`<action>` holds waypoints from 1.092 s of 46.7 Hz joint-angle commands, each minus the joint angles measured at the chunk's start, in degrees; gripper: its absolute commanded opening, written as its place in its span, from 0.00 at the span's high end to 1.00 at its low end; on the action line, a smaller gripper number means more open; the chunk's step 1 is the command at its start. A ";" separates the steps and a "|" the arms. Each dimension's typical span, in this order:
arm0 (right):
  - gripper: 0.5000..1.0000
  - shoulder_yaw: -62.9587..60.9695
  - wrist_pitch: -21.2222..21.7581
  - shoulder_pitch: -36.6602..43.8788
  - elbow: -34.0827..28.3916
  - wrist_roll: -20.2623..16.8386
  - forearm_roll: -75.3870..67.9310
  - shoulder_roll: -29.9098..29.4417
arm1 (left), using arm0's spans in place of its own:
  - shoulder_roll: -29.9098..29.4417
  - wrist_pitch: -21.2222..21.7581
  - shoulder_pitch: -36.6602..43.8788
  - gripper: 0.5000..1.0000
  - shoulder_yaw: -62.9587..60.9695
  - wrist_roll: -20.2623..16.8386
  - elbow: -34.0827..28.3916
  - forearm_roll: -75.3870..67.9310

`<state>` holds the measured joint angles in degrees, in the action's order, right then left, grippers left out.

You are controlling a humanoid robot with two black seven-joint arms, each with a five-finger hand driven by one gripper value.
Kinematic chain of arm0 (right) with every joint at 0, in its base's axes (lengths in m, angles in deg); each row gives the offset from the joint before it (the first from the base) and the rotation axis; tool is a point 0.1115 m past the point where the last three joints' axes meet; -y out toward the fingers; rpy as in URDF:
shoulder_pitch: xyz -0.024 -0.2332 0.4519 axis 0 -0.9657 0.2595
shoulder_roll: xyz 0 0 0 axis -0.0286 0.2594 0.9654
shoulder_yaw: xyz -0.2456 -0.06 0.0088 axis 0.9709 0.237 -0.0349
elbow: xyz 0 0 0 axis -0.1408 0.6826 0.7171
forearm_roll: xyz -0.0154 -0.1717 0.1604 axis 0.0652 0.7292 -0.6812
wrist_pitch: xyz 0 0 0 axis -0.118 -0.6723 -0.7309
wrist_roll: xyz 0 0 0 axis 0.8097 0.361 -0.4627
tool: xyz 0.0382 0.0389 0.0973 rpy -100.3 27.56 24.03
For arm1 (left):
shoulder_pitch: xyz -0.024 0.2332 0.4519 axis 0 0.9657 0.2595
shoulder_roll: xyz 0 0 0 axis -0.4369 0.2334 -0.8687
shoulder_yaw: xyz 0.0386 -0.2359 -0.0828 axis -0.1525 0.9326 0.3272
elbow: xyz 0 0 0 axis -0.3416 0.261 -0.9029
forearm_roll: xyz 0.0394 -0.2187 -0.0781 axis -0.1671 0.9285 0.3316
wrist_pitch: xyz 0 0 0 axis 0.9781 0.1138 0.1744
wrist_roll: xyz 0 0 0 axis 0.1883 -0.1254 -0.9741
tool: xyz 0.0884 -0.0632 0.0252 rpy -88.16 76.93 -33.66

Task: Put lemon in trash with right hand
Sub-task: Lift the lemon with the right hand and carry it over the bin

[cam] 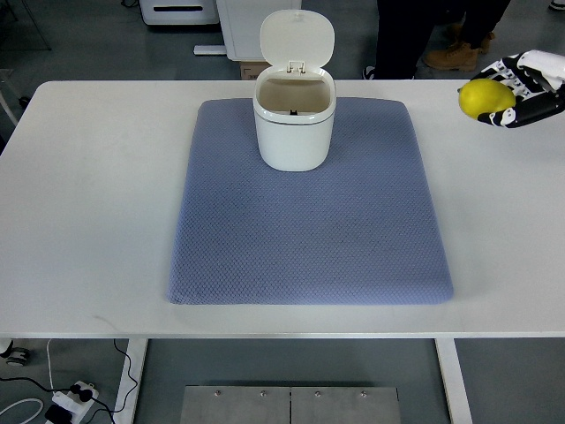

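A yellow lemon (485,98) is held in my right hand (521,93), whose black and white fingers are curled around it at the far right edge of the table, above the white tabletop. The white trash bin (294,124) stands upright at the back middle of the blue-grey mat (309,221), its round lid (297,39) flipped open and tilted back. The bin's inside looks bare. The hand with the lemon is well to the right of the bin, off the mat. My left arm does not show.
The white table (88,203) spreads out on both sides of the mat. A person's legs and brown boots (450,55) stand behind the table's far edge at the right. White equipment (231,25) sits on the floor behind the bin.
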<state>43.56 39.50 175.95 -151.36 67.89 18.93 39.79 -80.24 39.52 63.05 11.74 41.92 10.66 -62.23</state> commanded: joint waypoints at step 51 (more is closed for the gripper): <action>1.00 7.03 -0.36 8.30 18.41 -2.59 -15.02 -32.81 | 0.00 0.00 0.08 0.00 -0.01 0.00 0.09 0.00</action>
<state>50.60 39.16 184.98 -134.70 65.31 4.49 8.67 -80.24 39.52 63.08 11.75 41.93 10.67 -62.23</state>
